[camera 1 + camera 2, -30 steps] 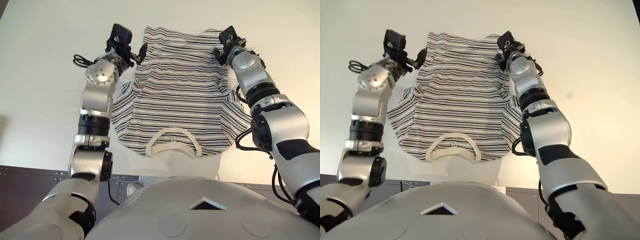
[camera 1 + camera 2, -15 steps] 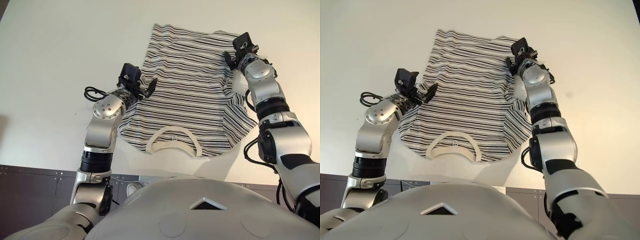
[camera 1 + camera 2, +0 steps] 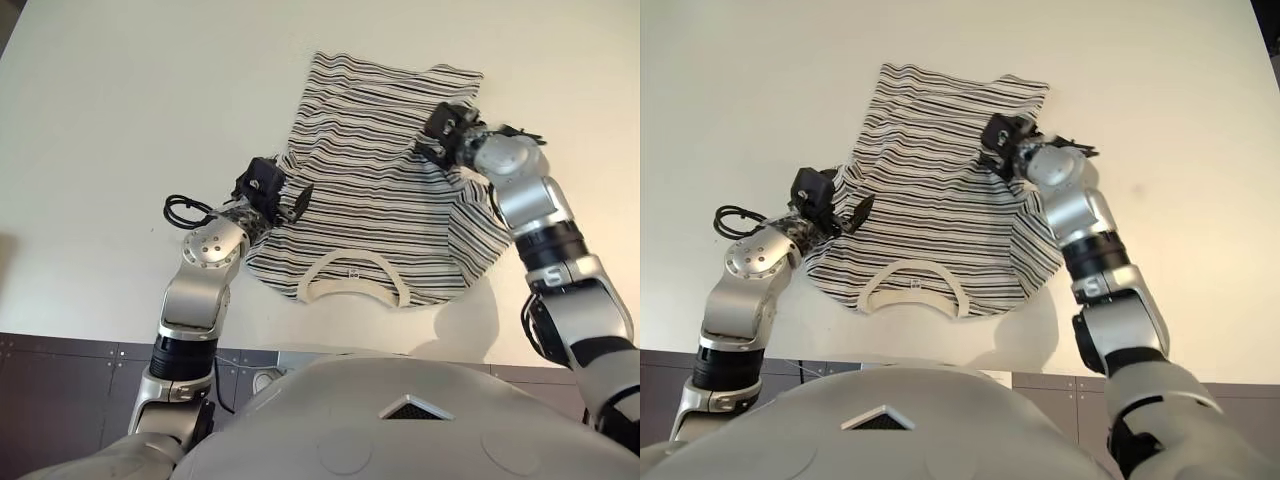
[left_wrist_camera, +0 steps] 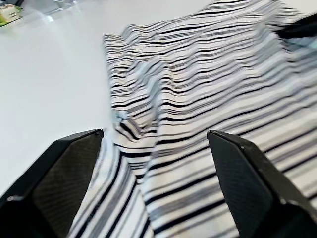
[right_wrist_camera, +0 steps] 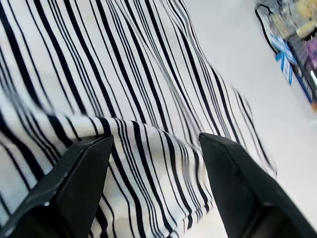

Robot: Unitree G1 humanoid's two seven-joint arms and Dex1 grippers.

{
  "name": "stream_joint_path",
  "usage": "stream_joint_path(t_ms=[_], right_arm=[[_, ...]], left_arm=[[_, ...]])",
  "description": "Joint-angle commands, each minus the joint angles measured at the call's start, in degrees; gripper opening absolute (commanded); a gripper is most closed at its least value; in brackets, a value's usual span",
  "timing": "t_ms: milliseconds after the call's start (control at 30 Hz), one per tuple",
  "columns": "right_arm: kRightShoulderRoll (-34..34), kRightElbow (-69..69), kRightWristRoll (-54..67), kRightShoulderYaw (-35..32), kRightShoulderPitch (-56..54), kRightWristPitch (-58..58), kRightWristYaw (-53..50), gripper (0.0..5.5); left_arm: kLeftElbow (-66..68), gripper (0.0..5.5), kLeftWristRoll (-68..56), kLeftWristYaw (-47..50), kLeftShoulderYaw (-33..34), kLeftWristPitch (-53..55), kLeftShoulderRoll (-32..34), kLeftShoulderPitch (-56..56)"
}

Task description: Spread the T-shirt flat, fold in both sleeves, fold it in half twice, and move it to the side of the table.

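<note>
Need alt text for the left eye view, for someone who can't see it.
A striped T-shirt lies on a white table, collar nearest the robot. The left claw is open at its left edge; the right claw is over its right side.

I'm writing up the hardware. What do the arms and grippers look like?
The left arm and right arm have silver-grey rounded shells, black joint bands and looping black cables. The left gripper and right gripper are black, each with two flat wedge-shaped fingers.
</note>
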Motion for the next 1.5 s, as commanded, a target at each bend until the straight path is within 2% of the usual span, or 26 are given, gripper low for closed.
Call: stream_joint_path(t_ms=[33, 100, 167, 300, 367, 467, 567, 700, 867, 967, 1067, 1167, 1300, 1400, 1500], right_arm=[[1.3, 7.9, 1.1, -0.4, -0.1, -4.2, -0.1, 3.2], [-0.8, 3.6, 2.2, -1.5, 2.0, -4.1, 1.7, 3.2], [-5.8, -6.6, 3.5, -4.2, 6.3, -1.5, 4.7, 3.2], [-15.9, -34.2, 14.4, -18.8, 16.7, 11.2, 13.6, 3.2], [-22.3, -43.7, 19.7, -23.4, 24.2, 15.7, 20.8, 3.2], [-31.6, -49.9, 23.3, -27.8, 41.0, 12.6, 31.6, 3.2], [-33.9, -48.0, 21.4, -26.2, 46.8, 10.0, 32.3, 3.2], [-32.1, -40.6, 14.2, -21.3, 43.9, 7.7, 25.1, 3.2], [-36.9, -38.1, 14.4, -23.5, 48.8, 3.9, 26.1, 3.2], [-39.0, -38.1, 21.3, -28.2, 45.1, 2.0, 31.1, 3.2], [-33.3, -45.9, 33.2, -28.6, 35.5, 11.7, 31.3, 3.2], [-28.9, -45.5, 28.6, -22.1, 34.0, 12.1, 25.8, 3.2], [-31.7, -39.8, 18.4, -16.4, 43.0, 5.2, 22.2, 3.2], [-34.1, -35.6, 15.5, -16.9, 45.9, 1.1, 21.1, 3.2], [-35.3, -34.8, 16.9, -18.5, 45.7, 0.3, 21.7, 3.2]], left_arm=[[-4.4, 3.88, 1.3, -0.8, -0.2, 1.5, 3.2, 5.1], [-5.3, 3.88, 2.2, -0.6, -0.6, 1.8, 3.9, 6.1], [-5.4, 3.88, 4.6, 0.5, -1.8, 1.5, 4.5, 7.2], [-7.8, 3.88, 5.7, 2.5, -2.9, 2.1, 3.0, 11.4], [-9.7, 3.88, 5.4, 2.9, -2.6, 2.0, 2.8, 13.9], [-12.4, 3.88, 3.5, 2.9, -1.0, 2.8, 1.7, 15.7], [-12.9, 3.88, 3.4, 2.8, -2.2, 3.7, 1.5, 16.9], [-14.7, 3.88, 3.5, 3.5, -2.1, 4.2, 1.3, 17.5], [-21.6, 3.88, -0.7, 4.2, 4.6, 6.0, -1.1, 15.5], [-24.8, 3.88, -6.5, 4.6, 11.9, 8.1, -3.5, 11.8], [-21.9, 3.88, -9.0, 6.1, 17.4, 8.9, -4.6, 7.9], [-18.4, 3.88, -6.9, 6.3, 16.5, 5.9, -3.7, 9.7], [-12.7, 3.88, -5.3, 7.0, 19.0, 1.7, -3.5, 12.0], [-6.9, 3.88, -4.1, 6.1, 23.4, -2.4, -1.0, 14.5], [-3.0, 3.88, -1.4, 3.6, 23.4, -7.7, 2.0, 19.4]])
